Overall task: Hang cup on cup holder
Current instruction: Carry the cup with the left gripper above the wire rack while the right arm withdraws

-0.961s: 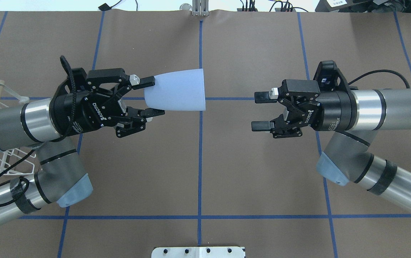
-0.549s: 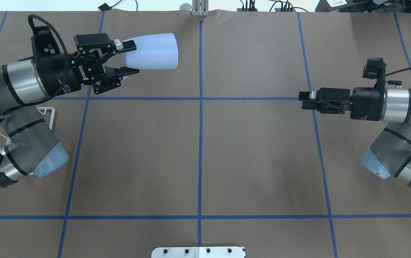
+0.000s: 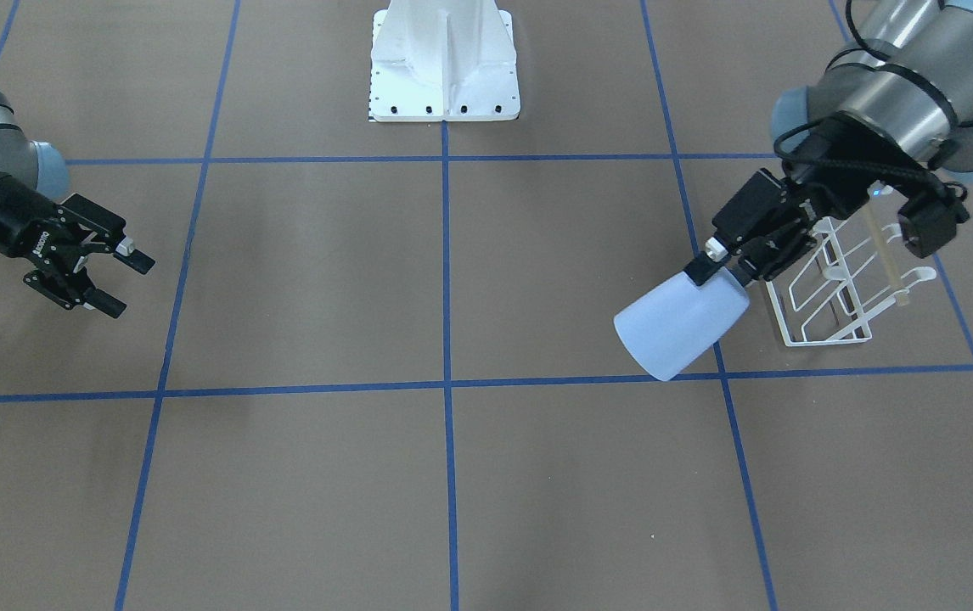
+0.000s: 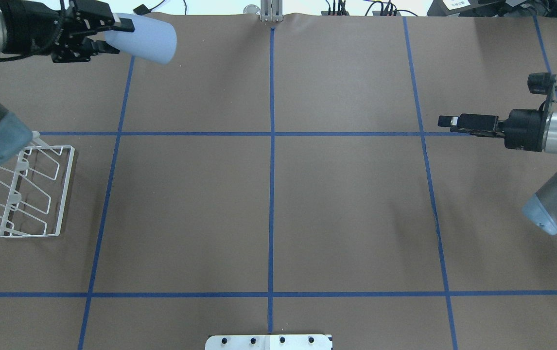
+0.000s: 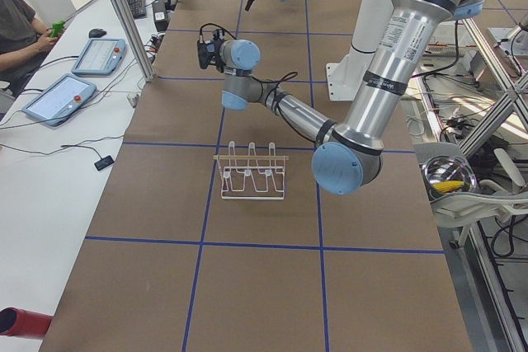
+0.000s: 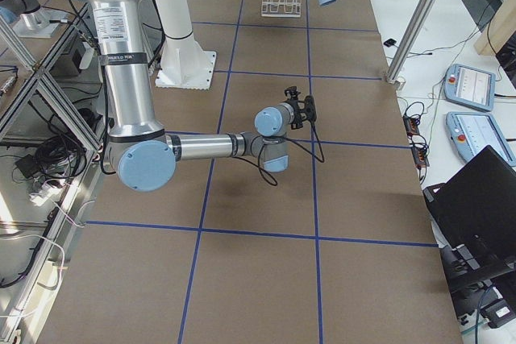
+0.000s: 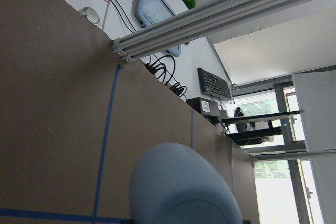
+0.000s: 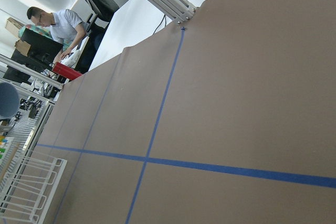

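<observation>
My left gripper (image 4: 113,34) is shut on the narrow closed end of the pale lavender-blue cup (image 4: 146,31) and holds it in the air, on its side, over the table's far left corner. In the front view the cup (image 3: 680,327) points its open mouth away from the gripper (image 3: 717,259). The white wire cup holder (image 4: 66,192) with its tan rod stands on the table at the left edge, nearer the robot than the cup. No cup is on the holder (image 3: 826,342). My right gripper (image 3: 123,284) is open and empty over the right side.
The white pedestal base (image 3: 444,68) sits at the table's near middle edge. An aluminium post (image 4: 271,12) stands at the far edge, with operators' desks and tablets beyond it. Blue tape lines cross the brown table.
My left arm has swung the cup from the table's middle to the far left corner, uncovering the cup holder. My right arm has drawn back to the right, still open.
</observation>
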Controlling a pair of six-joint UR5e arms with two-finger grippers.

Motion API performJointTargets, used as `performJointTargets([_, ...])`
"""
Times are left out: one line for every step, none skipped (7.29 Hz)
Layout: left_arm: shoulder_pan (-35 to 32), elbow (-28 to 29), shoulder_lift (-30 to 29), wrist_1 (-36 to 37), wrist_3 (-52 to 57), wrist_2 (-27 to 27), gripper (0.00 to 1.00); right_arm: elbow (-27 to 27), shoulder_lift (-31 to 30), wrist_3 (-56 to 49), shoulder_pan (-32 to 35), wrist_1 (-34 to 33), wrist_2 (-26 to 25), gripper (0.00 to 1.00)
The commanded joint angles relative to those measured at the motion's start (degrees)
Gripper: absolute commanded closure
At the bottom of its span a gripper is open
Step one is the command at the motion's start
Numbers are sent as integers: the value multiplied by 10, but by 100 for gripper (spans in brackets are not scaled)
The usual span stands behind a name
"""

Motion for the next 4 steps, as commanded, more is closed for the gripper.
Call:
performJointTargets([-74,-41,8,182,166,-32,100,-4,-22,-116,49,-70,32,0])
performJointTargets([-77,-103,34,275,259,-31,100,-4,-36,-220,61,-122,33,0])
performJointTargets([-75,-179,70,390,364,-30,100,-3,-47,-296,89,-172,47,0])
performJointTargets([-73,-241,76,537,434,-30,100,-3,-54,-365,118,-230,56,0])
